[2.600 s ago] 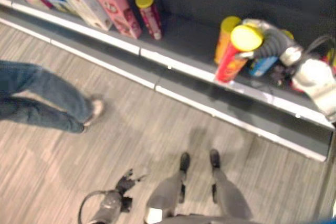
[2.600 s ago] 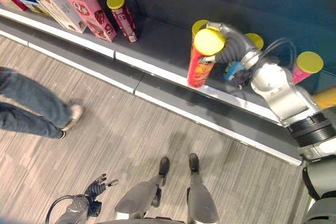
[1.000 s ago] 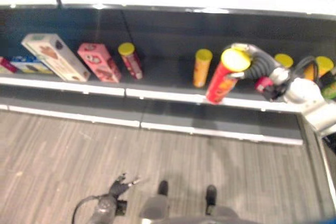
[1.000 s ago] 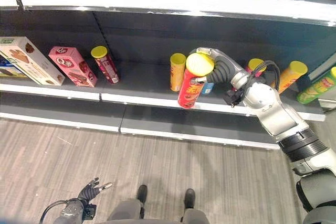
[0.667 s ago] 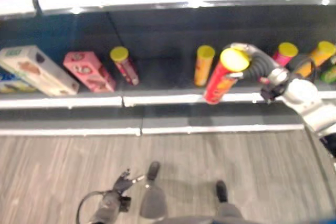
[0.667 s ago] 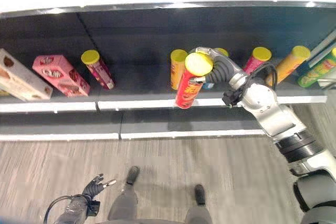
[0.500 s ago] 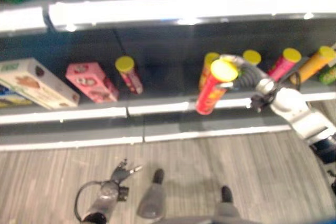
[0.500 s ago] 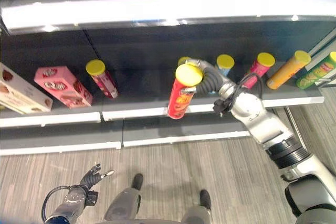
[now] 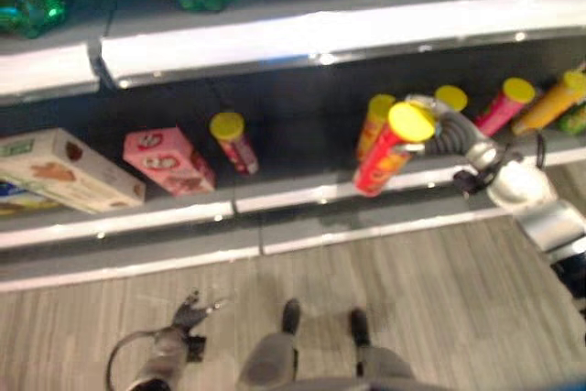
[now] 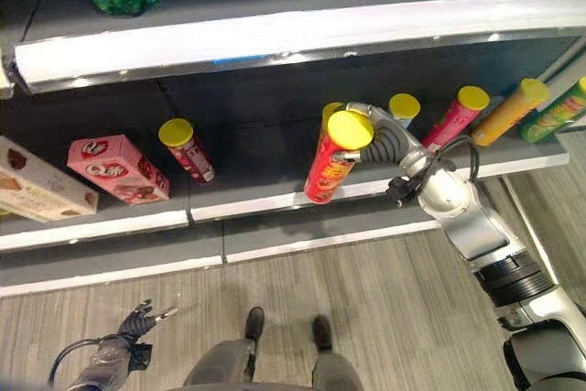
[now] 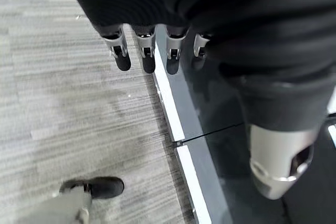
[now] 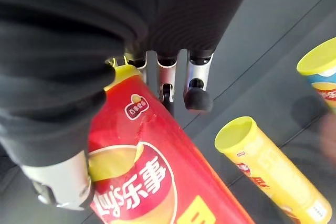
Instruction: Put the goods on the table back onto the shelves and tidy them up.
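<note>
Right hand [image 10: 364, 125], fingers curled round the red crisp tube [image 10: 330, 163], should stand it upright just beside the yellow crisp tube [image 12: 273, 169] before letting go.

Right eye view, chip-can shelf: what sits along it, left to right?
Beige box → pink box → dark red can → red can in the right hand → blue can → pink can → orange can → green can.
</note>
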`<state>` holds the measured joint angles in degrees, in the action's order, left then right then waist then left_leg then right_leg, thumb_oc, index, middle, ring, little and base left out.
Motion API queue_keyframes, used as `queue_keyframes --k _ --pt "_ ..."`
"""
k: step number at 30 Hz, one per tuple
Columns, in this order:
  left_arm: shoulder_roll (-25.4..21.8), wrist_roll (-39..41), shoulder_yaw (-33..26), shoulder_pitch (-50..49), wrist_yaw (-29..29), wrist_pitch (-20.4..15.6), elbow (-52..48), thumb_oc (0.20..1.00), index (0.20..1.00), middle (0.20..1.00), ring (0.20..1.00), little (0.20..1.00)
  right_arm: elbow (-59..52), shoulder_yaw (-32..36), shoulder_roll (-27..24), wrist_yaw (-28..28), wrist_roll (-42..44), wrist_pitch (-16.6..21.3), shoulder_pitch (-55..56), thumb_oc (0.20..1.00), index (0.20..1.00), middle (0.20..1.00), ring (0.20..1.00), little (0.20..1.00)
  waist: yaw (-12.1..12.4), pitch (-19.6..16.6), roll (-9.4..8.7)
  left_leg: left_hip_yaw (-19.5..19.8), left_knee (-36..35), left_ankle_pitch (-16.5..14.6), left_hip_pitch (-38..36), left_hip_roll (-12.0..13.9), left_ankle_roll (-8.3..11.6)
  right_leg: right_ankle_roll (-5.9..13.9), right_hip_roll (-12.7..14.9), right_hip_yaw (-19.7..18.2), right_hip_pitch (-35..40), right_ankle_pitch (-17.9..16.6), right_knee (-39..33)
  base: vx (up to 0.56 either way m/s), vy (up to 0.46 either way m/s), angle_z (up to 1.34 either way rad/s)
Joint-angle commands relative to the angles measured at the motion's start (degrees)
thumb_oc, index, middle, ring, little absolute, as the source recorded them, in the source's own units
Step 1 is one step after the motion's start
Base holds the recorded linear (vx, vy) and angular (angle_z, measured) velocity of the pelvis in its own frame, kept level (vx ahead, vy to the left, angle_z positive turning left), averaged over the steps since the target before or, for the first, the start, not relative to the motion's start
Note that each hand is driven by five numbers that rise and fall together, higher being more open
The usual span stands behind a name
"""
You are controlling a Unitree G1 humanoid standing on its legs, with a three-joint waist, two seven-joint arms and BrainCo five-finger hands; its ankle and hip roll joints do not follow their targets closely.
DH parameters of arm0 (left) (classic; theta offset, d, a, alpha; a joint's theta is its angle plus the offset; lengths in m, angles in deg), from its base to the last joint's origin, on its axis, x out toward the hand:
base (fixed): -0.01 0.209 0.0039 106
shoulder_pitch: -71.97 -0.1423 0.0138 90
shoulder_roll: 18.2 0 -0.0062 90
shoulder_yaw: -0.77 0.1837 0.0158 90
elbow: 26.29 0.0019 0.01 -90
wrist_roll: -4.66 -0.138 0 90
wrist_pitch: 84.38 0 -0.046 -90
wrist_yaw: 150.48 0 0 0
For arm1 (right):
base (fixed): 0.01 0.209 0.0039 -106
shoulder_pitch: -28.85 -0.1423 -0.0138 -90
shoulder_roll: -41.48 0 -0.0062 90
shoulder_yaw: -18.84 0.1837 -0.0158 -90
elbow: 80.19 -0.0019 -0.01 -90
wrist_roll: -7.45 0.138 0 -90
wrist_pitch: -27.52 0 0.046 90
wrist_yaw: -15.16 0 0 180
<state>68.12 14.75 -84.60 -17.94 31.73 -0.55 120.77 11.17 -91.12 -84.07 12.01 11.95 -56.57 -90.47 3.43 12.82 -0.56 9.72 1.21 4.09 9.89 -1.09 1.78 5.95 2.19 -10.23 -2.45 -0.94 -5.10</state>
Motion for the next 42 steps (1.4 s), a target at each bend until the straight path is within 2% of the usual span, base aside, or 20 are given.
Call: queue_keyframes --k 1,2,3,5,6,7,9,10,11,12,13,15,16,17,18,20,24,29,42 --pt "-2.6 1.0 2.1 0.9 0.3 -1.1 -1.1 1.000 1.000 1.000 1.000 1.000 -3.8 1.4 -2.7 1.9 1.8 3.7 -5.2 0.200 0.200 0.200 0.200 0.200 0.4 1.4 -2.37 -0.1 -0.5 -3.2 2.4 -1.9 3.23 -1.41 -1.2 3.6 -1.7 5.0 5.5 -0.13 -0.014 1.34" --pt "-2.6 0.8 3.8 1.6 -0.5 -0.7 -2.8 1.000 1.000 1.000 1.000 1.000 -3.4 1.1 -4.6 2.0 1.5 3.3 -5.4 0.200 0.200 0.200 0.200 0.200 -1.1 2.1 -2.02 -7.7 2.3 -3.8 3.9 0.9 3.66 -1.01 0.9 7.0 -1.9 5.4 6.1 -0.10 0.008 1.53" --pt "-2.6 0.8 3.7 1.6 -0.5 -0.7 -2.8 1.000 1.000 1.000 1.000 1.000 -3.3 1.0 -4.6 2.0 1.5 3.3 -5.4 0.200 0.200 0.200 0.200 0.200 -1.1 2.0 -1.98 -7.7 2.3 -3.7 4.1 1.0 3.67 -1.01 0.9 7.0 -2.0 5.3 6.1 -0.08 0.066 2.13" --pt "-3.1 0.1 4.2 1.6 -0.8 -0.6 -3.5 1.000 1.000 1.000 1.000 1.000 -2.9 -0.3 -5.4 2.0 1.0 3.0 -7.0 0.200 0.200 0.200 0.200 0.200 -1.5 2.1 -2.03 -11.4 3.4 -3.6 4.0 5.1 4.51 -0.46 3.0 9.0 -2.8 4.9 7.1 -0.06 0.074 1.28" --pt "-3.1 0.1 4.2 1.6 -0.8 -0.6 -3.5 1.000 1.000 1.000 1.000 1.000 -2.8 -0.4 -5.4 2.0 1.0 3.1 -7.1 0.200 0.200 0.200 0.200 0.200 -1.6 2.2 -1.99 -11.4 3.5 -3.7 3.9 5.1 4.55 -0.48 3.0 9.0 -2.7 5.0 7.2 -0.08 0.067 0.45" --pt "-3.3 0.2 4.2 1.6 -0.9 -0.6 -3.6 1.000 1.000 1.000 1.000 1.000 -2.6 -1.3 -5.4 1.8 1.0 3.1 -8.1 0.200 0.200 0.200 0.200 0.200 -1.9 2.1 -2.04 -11.7 3.5 -3.1 3.7 7.7 5.09 -0.16 4.3 10.2 -3.3 4.9 7.5 -0.03 0.034 0.46" --pt "-3.3 0.2 4.2 1.6 -0.9 -0.6 -3.6 1.000 1.000 1.000 1.000 1.000 -2.6 -1.3 -5.4 1.8 1.0 3.1 -8.1 0.200 0.200 0.200 0.200 0.200 -1.9 2.1 -2.04 -11.7 3.5 -3.1 3.7 7.7 5.09 -0.16 4.3 10.2 -3.3 4.9 7.5 0.01 0.183 0.49" --pt "-4.7 0.7 3.3 0.6 0.2 -1.0 -3.5 1.000 1.000 1.000 1.000 1.000 -0.1 -4.7 -4.7 1.6 1.4 3.0 -11.9 0.200 0.200 0.200 0.200 0.200 -1.2 -0.2 -0.64 -7.9 -2.4 3.1 1.1 15.9 9.04 1.91 8.2 12.9 -4.6 5.2 7.1 0.06 0.330 0.41" --pt "-4.7 0.7 3.2 0.5 0.2 -1.0 -3.5 1.000 1.000 1.000 1.000 1.000 -0.1 -4.8 -4.7 1.6 1.4 3.1 -12.0 0.200 0.200 0.200 0.200 0.200 -1.3 -0.2 -0.57 -7.9 -2.6 3.1 1.0 15.9 9.07 1.89 8.2 13.0 -4.5 5.2 7.1 0.11 0.406 0.44" --pt "-4.9 0.9 3.1 -0.1 0.2 -1.0 -3.6 1.000 1.000 1.000 1.000 1.000 0.6 -5.3 -4.6 1.6 1.1 2.8 -13.1 0.200 0.200 0.200 0.200 0.200 -0.9 -0.7 -0.06 -6.0 -4.4 2.9 0.2 15.7 9.25 2.18 8.1 12.8 -4.2 5.4 7.1 0.07 0.152 0.32" --pt "-5.2 1.0 3.1 -0.2 0.3 -1.1 -3.9 1.000 1.000 1.000 1.000 1.000 1.1 -5.2 -5.2 2.0 0.9 2.8 -13.7 0.200 0.200 0.200 0.200 0.200 -0.7 -0.8 0.52 -6.3 -5.2 2.7 0.1 15.4 9.72 2.58 8.9 13.0 -4.0 5.2 7.1 0.08 0.337 0.14" --pt "-5.9 0.4 2.8 -0.8 0.2 -1.1 -3.0 1.000 1.000 1.000 1.000 1.000 2.7 -5.6 -5.7 2.5 -0.4 2.1 -15.7 0.200 0.200 0.200 0.200 0.200 -0.3 -0.4 2.08 -7.3 -5.2 -0.2 -0.3 13.4 9.13 3.68 10.8 12.4 -5.1 4.2 7.4 0.01 0.367 -0.20" --pt "-6.3 0.6 2.7 -0.7 0.3 -1.2 -3.1 1.000 1.000 1.000 1.000 1.000 3.2 -5.5 -5.8 2.6 -0.6 1.9 -16.1 0.200 0.200 0.200 0.200 0.200 0.0 0.2 2.21 -7.2 -3.9 -1.2 0.3 12.2 8.72 3.82 12.0 12.2 -5.5 3.3 7.5 -0.01 0.193 -0.13" --pt "-6.3 0.6 2.7 -0.7 0.3 -1.2 -3.1 1.000 1.000 1.000 1.000 1.000 3.2 -5.5 -5.8 2.6 -0.6 1.9 -16.1 0.200 0.200 0.200 0.200 0.200 0.0 0.2 2.16 -7.2 -3.7 -1.3 0.4 12.1 8.68 3.86 12.0 12.1 -5.5 3.3 7.5 -0.03 0.176 0.02" --pt "-7.6 -0.1 2.9 -0.7 0.3 -1.2 -3.5 1.000 1.000 1.000 1.000 1.000 4.5 -4.5 -7.0 3.7 -1.4 1.7 -16.4 0.200 0.200 0.200 0.200 0.200 0.3 0.9 2.16 -6.7 -1.2 -2.8 2.3 10.2 7.73 4.04 13.0 10.9 -6.7 1.9 7.3 -0.04 0.128 0.23" --pt "-9.0 0.1 2.6 -0.3 0.2 -1.3 -3.7 1.000 1.000 1.000 1.000 1.000 6.0 -4.0 -8.3 4.9 -2.4 1.6 -18.2 0.200 0.200 0.200 0.200 0.200 0.4 1.8 2.36 -6.7 0.2 -3.6 4.1 9.1 7.38 4.30 13.9 9.6 -8.4 0.7 7.3 -0.04 0.119 0.23" --pt "-10.1 0.5 1.5 -0.4 0.9 -1.8 -3.9 1.000 1.000 1.000 1.000 1.000 9.4 -2.9 -10.3 7.6 -4.1 1.3 -20.6 0.200 0.200 0.200 0.200 0.200 0.2 3.5 2.42 -7.0 2.2 -3.9 6.9 8.4 7.30 4.68 14.5 8.1 -10.9 -0.3 7.5 -0.04 0.032 0.13" --pt "-9.1 1.0 0.8 -2.6 1.1 -1.9 -4.1 1.000 1.000 1.000 1.000 1.000 11.5 -0.6 -11.1 9.7 -5.0 1.1 -20.3 0.200 0.200 0.200 0.200 0.200 -0.3 4.3 3.20 -7.2 2.0 -3.7 7.8 8.4 7.50 4.61 14.3 6.4 -12.3 0.1 7.9 0.02 -0.030 -0.06" --pt "-7.4 3.7 2.8 -3.5 1.3 -3.1 -6.9 1.000 1.000 1.000 1.000 1.000 23.4 -5.5 -11.7 14.3 -5.9 1.0 -31.8 0.200 0.200 0.200 0.200 0.200 0.4 5.9 6.60 -6.1 -3.1 -0.9 7.2 9.2 8.02 4.66 13.3 6.2 -15.7 2.9 12.2 0.01 -0.022 0.00"
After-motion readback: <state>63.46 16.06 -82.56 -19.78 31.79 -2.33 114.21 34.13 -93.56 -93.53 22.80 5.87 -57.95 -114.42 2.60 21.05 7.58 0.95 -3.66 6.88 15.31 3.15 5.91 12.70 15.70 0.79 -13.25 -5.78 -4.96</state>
